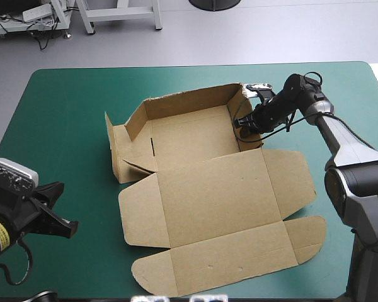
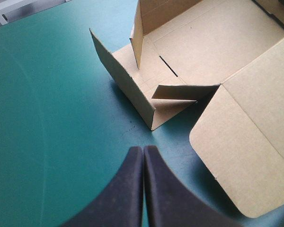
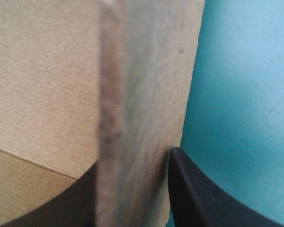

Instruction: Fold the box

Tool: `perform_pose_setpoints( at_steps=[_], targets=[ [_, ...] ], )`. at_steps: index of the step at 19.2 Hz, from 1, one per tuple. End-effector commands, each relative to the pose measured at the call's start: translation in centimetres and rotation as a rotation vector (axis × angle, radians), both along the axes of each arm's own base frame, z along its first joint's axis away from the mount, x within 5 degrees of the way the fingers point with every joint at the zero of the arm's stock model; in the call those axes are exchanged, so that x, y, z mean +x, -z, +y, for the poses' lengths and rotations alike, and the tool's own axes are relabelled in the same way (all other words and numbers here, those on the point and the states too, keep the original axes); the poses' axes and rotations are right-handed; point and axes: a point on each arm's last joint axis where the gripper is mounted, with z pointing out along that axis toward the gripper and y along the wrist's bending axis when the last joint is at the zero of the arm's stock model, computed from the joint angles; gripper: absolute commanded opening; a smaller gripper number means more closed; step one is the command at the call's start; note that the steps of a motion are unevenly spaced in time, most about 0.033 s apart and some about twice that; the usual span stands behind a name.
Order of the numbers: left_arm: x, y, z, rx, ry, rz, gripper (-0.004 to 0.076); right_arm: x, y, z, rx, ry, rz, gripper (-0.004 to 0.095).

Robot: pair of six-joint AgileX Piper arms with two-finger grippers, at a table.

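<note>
We see the brown box (image 1: 208, 189) lying mid-worktop on the teal-green cover (image 1: 69, 113), its tray with raised walls toward the far edge, its lid flat toward the near edge with flaps spread. The tray's left wall (image 2: 128, 90) stands ahead of the left gripper (image 2: 143, 150), with bare cover between them; that gripper sits toward the near-left corner, black fingers pressed together on nothing. The right gripper (image 1: 242, 123) is opening around the tray's right wall (image 3: 146, 94), one finger to each side
</note>
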Motion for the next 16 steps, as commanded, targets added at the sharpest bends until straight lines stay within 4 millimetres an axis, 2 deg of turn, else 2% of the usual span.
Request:
perform_pose_setpoints(
  at_steps=[1,6,7,10,13,16],
  targets=[
    [0.1,-0.4,0.5,0.044,-0.025,-0.012,-0.0003,-0.2,-5.1,0.0,0.026,-0.007,-0.144,0.0342],
    [0.1,-0.4,0.5,0.046,-0.024,-0.013,-0.0003,0.3,-10.3,0.0,0.040,-0.013,-0.301,0.0344],
    [0.1,-0.4,0.5,0.048,-0.023,-0.013,-0.0003,0.1,-11.8,0.0,0.039,-0.017,-0.339,0.0344],
    [0.1,-0.5,0.5,0.054,-0.024,-0.019,-0.0003,-0.7,-14.4,-0.2,0.009,-0.052,-0.370,0.0344],
    [0.2,-0.5,0.6,0.058,-0.030,-0.027,-0.0003,-0.9,-14.9,-0.4,0.015,-0.015,-0.368,0.0344],
    [0.2,-0.5,0.5,0.062,-0.023,-0.032,-0.0003,0.2,-13.1,-0.4,-0.003,0.018,-0.313,0.0344]
  ],
)
